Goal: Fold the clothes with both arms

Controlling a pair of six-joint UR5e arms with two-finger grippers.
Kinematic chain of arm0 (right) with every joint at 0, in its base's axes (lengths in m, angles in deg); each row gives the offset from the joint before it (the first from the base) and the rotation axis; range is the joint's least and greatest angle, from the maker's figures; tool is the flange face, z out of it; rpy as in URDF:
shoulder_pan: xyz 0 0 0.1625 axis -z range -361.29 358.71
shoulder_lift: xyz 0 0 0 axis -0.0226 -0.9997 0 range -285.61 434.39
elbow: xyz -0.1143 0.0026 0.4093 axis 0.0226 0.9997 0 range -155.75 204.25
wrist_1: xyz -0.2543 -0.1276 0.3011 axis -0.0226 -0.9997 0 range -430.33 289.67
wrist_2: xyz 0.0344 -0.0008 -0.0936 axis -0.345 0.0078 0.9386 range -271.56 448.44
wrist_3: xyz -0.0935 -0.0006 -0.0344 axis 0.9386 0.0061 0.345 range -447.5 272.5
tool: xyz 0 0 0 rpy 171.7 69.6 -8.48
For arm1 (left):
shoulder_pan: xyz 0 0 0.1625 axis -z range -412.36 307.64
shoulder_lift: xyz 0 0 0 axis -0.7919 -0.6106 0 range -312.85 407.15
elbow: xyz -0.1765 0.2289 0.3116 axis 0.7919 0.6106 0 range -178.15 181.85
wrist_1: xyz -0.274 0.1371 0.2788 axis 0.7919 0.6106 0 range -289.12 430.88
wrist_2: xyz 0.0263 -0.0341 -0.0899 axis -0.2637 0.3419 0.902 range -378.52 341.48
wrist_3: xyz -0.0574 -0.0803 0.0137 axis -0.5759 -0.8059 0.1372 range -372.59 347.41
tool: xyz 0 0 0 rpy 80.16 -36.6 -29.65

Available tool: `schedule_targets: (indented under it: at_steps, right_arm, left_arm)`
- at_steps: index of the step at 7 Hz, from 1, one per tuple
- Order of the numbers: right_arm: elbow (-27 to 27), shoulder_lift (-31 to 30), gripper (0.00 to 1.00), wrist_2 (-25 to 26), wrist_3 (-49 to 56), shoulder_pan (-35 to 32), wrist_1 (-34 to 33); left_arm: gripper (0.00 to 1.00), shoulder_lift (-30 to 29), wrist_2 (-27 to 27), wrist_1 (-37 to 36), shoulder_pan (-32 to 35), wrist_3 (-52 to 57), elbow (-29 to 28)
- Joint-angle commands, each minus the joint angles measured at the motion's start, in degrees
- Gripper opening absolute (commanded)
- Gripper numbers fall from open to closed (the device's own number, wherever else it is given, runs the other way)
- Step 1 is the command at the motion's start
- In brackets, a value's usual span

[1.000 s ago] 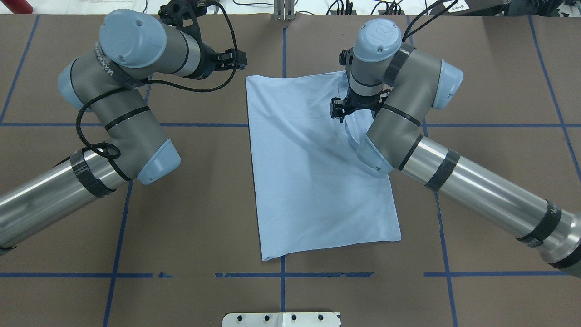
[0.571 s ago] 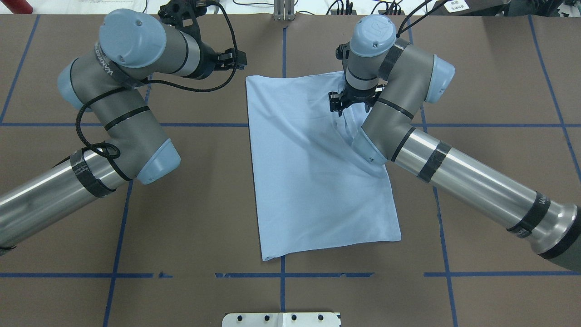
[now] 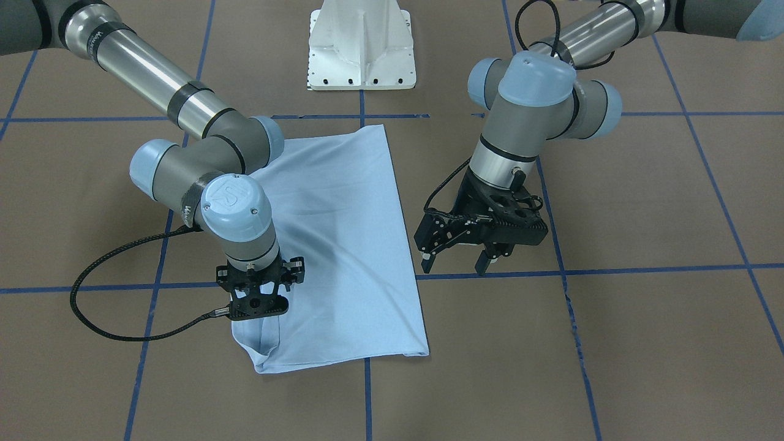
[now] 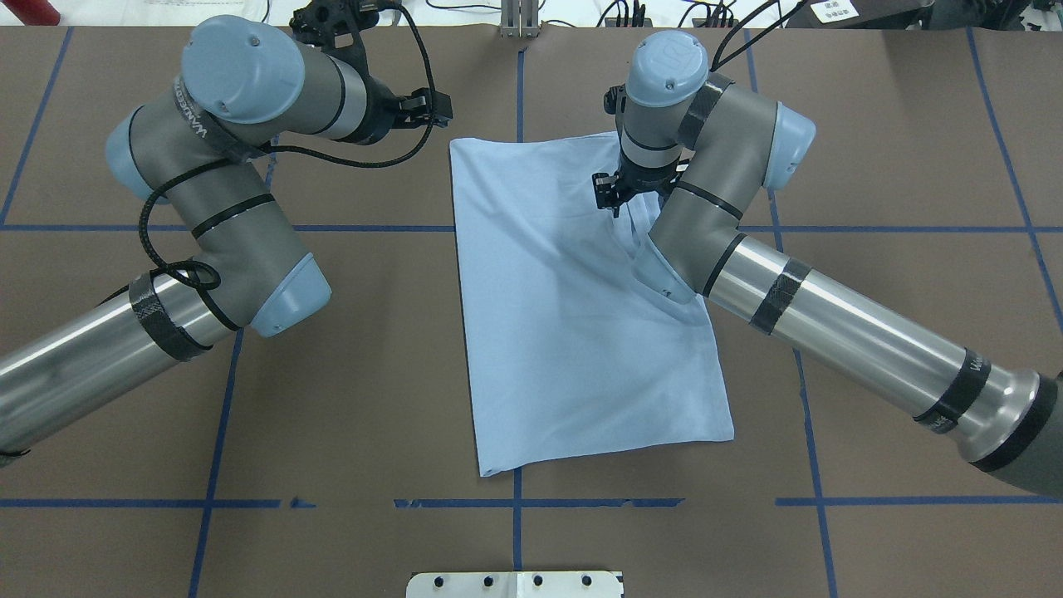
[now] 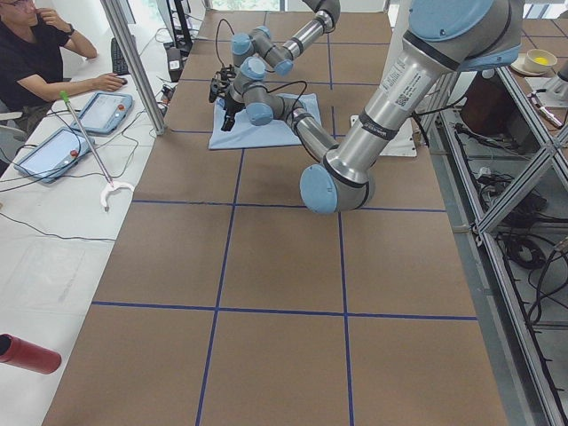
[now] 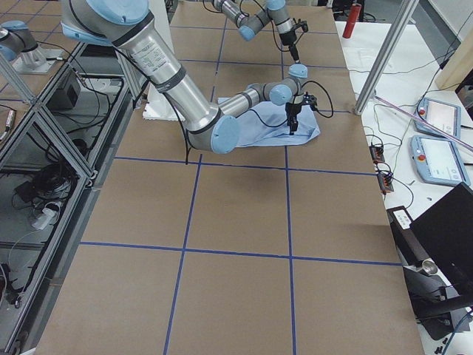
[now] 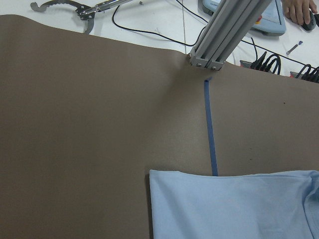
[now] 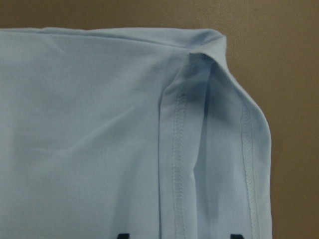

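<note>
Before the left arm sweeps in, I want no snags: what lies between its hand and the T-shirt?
Only bare brown table, with a blue tape line, lies between the left hand and the T-shirt, as the front-facing view shows.

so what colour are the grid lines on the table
Blue lines on a brown table, clearest in the overhead exterior view.

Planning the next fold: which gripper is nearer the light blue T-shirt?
Right. The right gripper is over a corner of the light blue T-shirt; the left gripper hovers clear of its side edge.
</note>
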Motion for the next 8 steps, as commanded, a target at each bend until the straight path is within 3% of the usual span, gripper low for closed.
schedule_targets:
  at_steps: [1,8]
  right_arm:
    - [-0.54,0.03,0.74,-0.36,0.34,0.37,-4.27]
    - [-0.55,-0.06,0.74,0.17,4.02,0.46,-9.46]
  left_arm:
    - [1.0,-0.01,0.0,0.0,0.06,0.0,0.0]
    - [1.0,-0.18,0.0,0.0,-0.03,-0.27,0.0]
